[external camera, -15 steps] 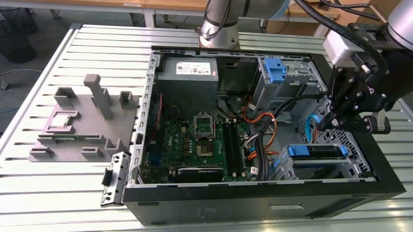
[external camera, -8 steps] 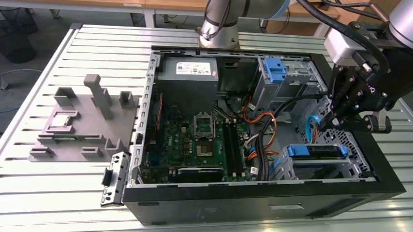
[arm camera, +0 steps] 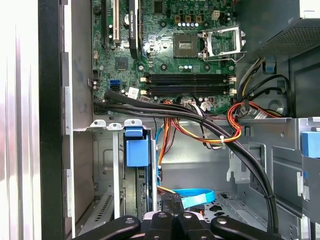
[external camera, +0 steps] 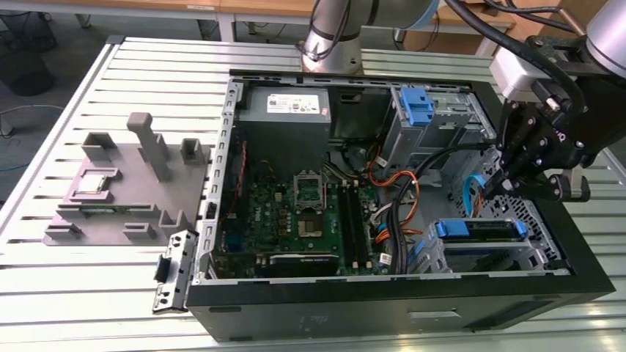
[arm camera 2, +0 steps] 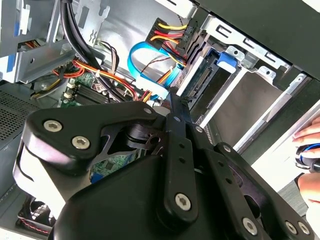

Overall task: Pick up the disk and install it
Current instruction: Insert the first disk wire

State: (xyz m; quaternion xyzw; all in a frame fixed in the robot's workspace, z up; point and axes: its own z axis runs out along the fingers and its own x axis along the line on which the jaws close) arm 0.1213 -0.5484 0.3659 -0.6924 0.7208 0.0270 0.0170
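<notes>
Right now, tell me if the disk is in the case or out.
In: the disk sits in the drive cage inside the case, its blue carrier showing.

**Arm** (external camera: 329,29): one round tube, brushed silver-grey, with a darker ring band near its lower end, seen in the exterior view.
**Wrist housing** (external camera: 605,45): light grey and rounded, with a pale grey block (external camera: 517,70) mounted against it.
**Cables** (external camera: 486,29): several, black, thick and sheathed, running together to the wrist housing.
**End effector** (external camera: 523,183): matt black throughout. In both wrist views it is built of flat linkage plates with rounded ends, overlapping and pinned together.
**Screws** (arm camera 2: 81,143): silver, round-headed with socket recesses, set singly and in pairs at the plate pivots.
**Knuckle cap** (external camera: 578,188): pale grey and rounded, on the end effector's outer link.
</notes>
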